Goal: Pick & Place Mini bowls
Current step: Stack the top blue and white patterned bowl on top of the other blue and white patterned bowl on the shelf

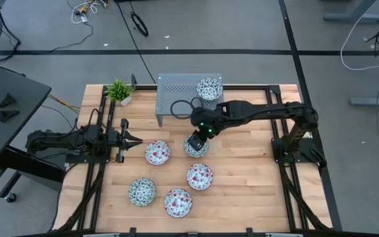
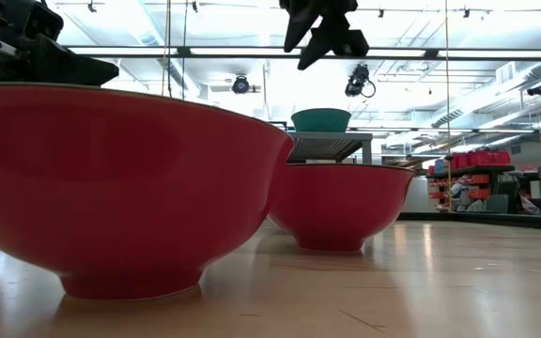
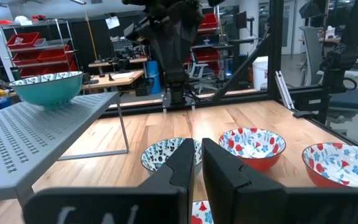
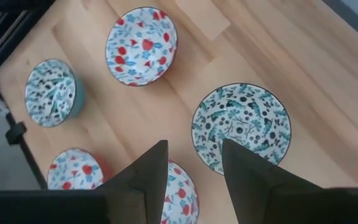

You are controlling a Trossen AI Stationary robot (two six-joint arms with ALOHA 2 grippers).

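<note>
Your right gripper (image 1: pixel 197 143) hovers open and empty over a green bowl (image 4: pixel 241 127), red bowls (image 1: pixel 157 153) crowding around, left gripper (image 3: pixel 196 167) nearly shut and empty, and only the low view hides much behind one red bowl (image 2: pixel 111 178).

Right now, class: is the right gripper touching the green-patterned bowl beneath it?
Apart. The left wrist view shows the right gripper hanging above the green-patterned bowl with bare table between them; the right wrist view shows its jaws open over that bowl.
</note>
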